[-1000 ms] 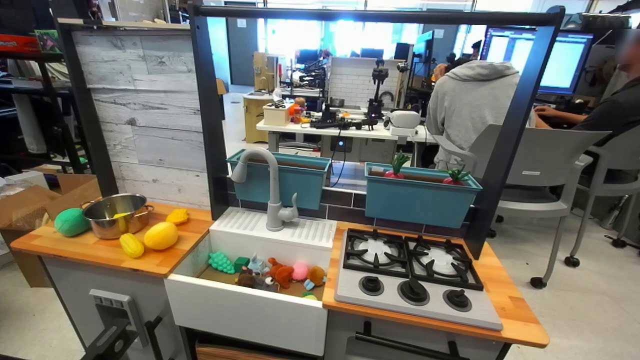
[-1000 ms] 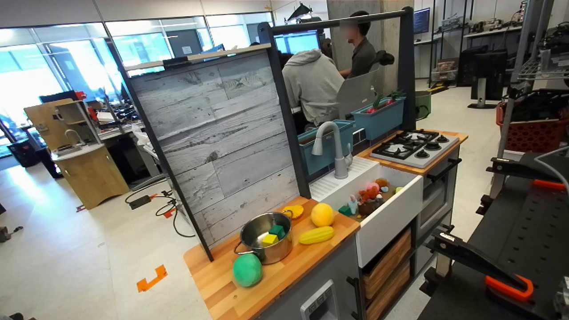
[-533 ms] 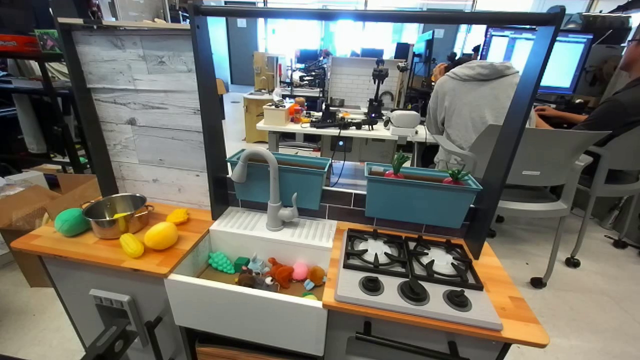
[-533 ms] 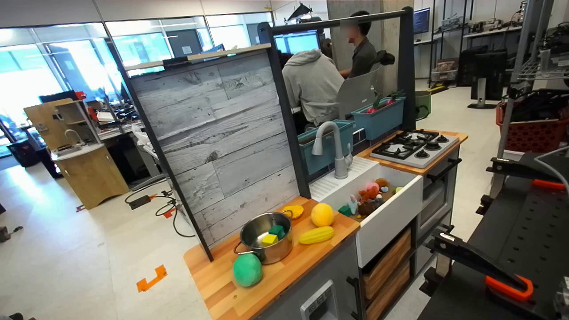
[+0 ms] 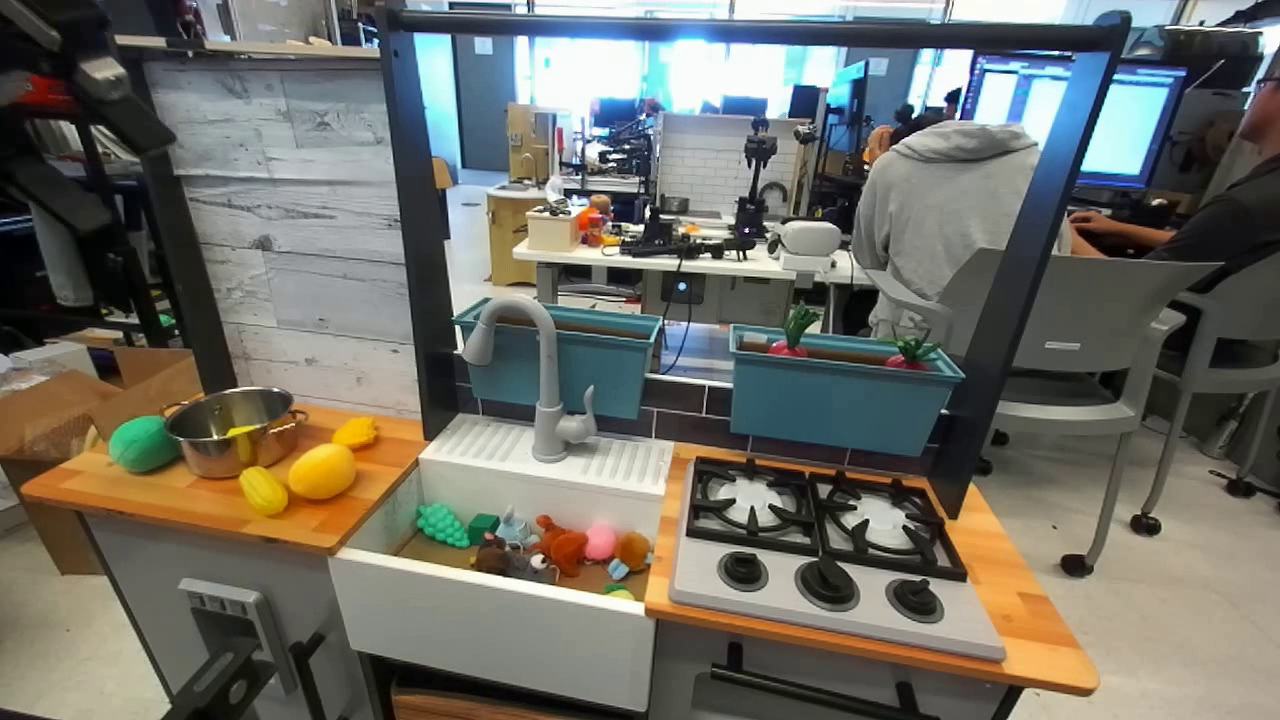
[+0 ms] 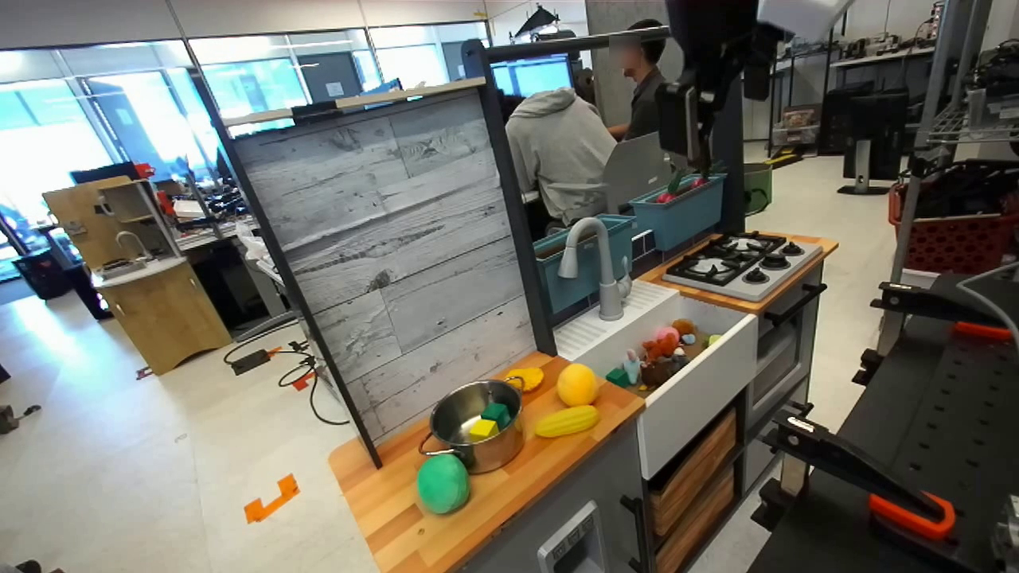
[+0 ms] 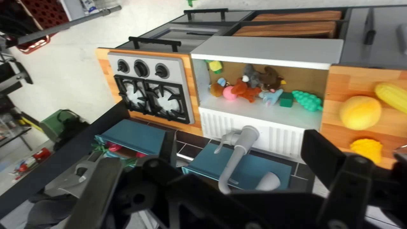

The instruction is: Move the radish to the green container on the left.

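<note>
Far L in an ext. view, up top: dk. arm end (image 5: 85,125), cut off by frame edge. In wrist view, gripper (image 7: 243,151) w/ fingers (image 7: 321,156) spread wide.

On L wood counter (image 5: 385,470): green ball (image 5: 144,444) just beside metal pot (image 5: 212,455) w/ yellow block (image 6: 482,430) & green block (image 6: 496,412) inside; next, yellow oblong veg. (image 5: 263,490), yellow ball (image 5: 322,472) just beside it, yellow lumpy pc. (image 5: 355,432) behind.

In white sink (image 5: 490,615), going R: bumpy turquoise bunch (image 5: 442,524), dk. green block (image 5: 484,529), several plush toys (image 5: 562,547), pink ball (image 5: 600,541) among them. At sink's back, gray faucet (image 5: 548,390), upright, in front of L teal planter (image 5: 610,375).

Farther R: R teal planter (image 5: 840,405) up behind stove (image 5: 835,550), holding L radish (image 5: 789,347), leaves up, & R radish (image 5: 909,360) near R end, leaves up too. In an ext. view, gripper (image 6: 691,159) hanging tips down, overlapping R teal planter in line of sight; can't tell how near to either radish.

Far R, in bkgd.: person in gray hoodie (image 5: 950,220) from behind, gray chair (image 5: 1060,330), then person in dk. shirt (image 5: 1225,225) partly out of frame.
</note>
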Motion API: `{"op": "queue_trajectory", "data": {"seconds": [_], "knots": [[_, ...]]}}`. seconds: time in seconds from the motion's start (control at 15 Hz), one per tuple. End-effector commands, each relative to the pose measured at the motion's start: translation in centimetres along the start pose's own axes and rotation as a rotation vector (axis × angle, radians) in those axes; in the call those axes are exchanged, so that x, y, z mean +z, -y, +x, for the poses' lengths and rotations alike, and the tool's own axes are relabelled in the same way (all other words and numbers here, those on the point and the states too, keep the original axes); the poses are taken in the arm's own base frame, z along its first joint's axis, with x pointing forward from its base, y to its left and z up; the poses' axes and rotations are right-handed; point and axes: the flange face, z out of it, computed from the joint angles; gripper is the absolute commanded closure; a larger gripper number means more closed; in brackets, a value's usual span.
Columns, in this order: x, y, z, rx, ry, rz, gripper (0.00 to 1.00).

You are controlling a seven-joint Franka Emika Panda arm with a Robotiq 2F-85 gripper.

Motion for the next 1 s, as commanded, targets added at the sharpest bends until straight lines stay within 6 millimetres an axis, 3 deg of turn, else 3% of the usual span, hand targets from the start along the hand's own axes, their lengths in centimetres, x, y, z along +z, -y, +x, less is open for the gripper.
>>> {"op": "queue_trajectory", "data": {"seconds": [0.0, 0.2, 0.47, 0.73, 0.93], "knots": [[3.6, -0.8, 2.0, 0.106, -0.061, -0.140, 0.00], [10.5, -0.8, 2.7, 0.246, -0.039, -0.266, 0.00], [19.1, -1.1, 5.4, 0.479, 0.029, -0.239, 0.00], [27.0, -1.0, 9.0, 0.710, 0.021, -0.230, 0.00], [31.8, -1.8, 12.0, 0.857, -0.054, -0.265, 0.00]]}}
